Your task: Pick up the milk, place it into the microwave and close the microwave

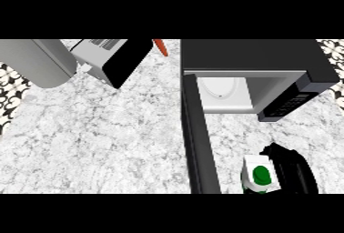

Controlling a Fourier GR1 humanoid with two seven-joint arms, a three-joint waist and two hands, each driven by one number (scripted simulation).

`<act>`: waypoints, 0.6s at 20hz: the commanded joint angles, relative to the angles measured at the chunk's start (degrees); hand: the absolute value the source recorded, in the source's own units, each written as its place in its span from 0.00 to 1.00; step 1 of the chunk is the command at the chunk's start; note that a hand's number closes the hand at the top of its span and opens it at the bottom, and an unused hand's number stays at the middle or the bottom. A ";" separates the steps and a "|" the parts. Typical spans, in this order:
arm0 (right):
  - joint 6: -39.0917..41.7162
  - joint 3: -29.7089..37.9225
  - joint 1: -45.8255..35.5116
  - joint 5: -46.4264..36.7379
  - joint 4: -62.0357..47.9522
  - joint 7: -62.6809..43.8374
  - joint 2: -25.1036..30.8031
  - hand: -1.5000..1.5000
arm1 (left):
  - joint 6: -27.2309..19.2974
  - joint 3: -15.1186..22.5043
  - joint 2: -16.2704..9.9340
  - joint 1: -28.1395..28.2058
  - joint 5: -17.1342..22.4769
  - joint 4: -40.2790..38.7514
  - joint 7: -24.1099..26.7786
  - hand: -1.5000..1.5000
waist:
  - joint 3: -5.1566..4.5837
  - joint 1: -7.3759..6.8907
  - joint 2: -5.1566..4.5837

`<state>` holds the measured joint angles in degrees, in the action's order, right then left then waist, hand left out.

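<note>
The milk sits low at the view's right, a white carton with a green cap on top, upright on the desk just before the microwave. The microwave is black, its door swung wide open toward the viewer, white cavity and pale round plate showing inside.

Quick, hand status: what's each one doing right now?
Right hand: beside the white milk carton with green cap, touching its side; whether its fingers curl round it cannot be told.
Left hand: not in view.
</note>
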<state>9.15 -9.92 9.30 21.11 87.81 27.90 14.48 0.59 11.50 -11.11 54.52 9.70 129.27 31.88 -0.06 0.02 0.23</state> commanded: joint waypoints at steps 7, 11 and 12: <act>-13.53 -3.90 -3.55 -4.95 14.45 -14.10 -6.34 1.00 | 2.94 -2.76 0.78 2.47 1.28 -3.60 5.18 0.00 | 0.02 -0.71 -0.05; -15.27 -1.86 -12.15 -9.04 3.21 -11.23 -8.70 1.00 | 5.41 -5.76 -0.90 0.38 4.07 -5.36 3.69 0.00 | 0.05 -0.85 -0.24; -18.62 -2.08 -15.43 -10.55 3.32 -14.79 -9.97 1.00 | 3.77 -5.91 -0.30 0.30 3.56 -2.93 2.29 0.00 | 0.05 -0.91 -0.26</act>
<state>-4.88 -12.81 1.04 13.81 95.40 15.71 7.12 4.10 7.08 -11.42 55.96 12.56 126.69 34.78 -0.02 -0.70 0.07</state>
